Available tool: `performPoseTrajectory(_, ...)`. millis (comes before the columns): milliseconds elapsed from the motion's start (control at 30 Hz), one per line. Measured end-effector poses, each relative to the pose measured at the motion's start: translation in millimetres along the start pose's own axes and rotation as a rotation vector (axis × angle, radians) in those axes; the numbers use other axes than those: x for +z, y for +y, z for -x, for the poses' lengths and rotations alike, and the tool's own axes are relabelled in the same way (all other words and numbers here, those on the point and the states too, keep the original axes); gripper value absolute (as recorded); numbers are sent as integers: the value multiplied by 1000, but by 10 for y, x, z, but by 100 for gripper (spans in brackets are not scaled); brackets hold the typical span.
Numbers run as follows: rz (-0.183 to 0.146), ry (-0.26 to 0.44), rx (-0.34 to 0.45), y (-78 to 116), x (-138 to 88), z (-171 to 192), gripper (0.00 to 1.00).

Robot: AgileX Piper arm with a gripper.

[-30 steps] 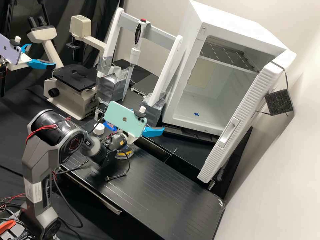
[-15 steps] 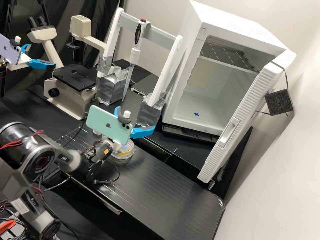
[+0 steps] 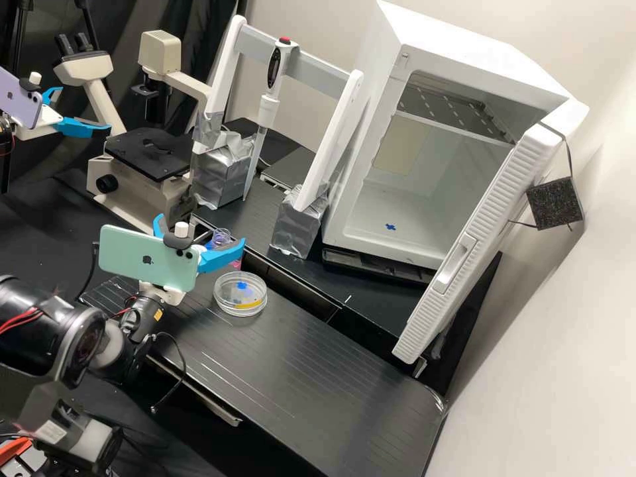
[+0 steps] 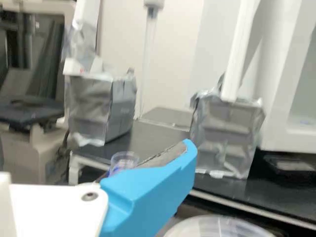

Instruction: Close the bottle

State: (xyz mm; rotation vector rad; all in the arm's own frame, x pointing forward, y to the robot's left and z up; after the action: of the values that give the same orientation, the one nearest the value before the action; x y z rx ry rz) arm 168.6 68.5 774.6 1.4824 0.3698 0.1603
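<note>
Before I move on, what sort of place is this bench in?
Most likely a biology laboratory. A microscope stands toward the back, a pipette hangs tip down from a white stand, and a clear round dish sits on the black bench.

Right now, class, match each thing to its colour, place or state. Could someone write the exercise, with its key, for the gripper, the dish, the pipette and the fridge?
Things:
1. Gripper
2. Round dish
3. Pipette
4. Fridge

Colours, places and states:
A. Held in the white stand
B. White, with its door open
C. Bright blue fingers
D. Lying on the black bench

Right pairs: 1-C, 2-D, 3-A, 4-B
</note>
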Motion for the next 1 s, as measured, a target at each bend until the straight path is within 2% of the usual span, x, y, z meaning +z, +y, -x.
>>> performPoseTrajectory(133, -6, -11, -38, -74, 14, -15, 100)
performPoseTrajectory(400, 10, -38, -77, -146, 67, -56, 100)
performPoseTrajectory(433, 13, -38, -81, -149, 72, -57, 0)
performPoseTrajectory(1000, 18, -65, -77, -141, 138, -167, 0)
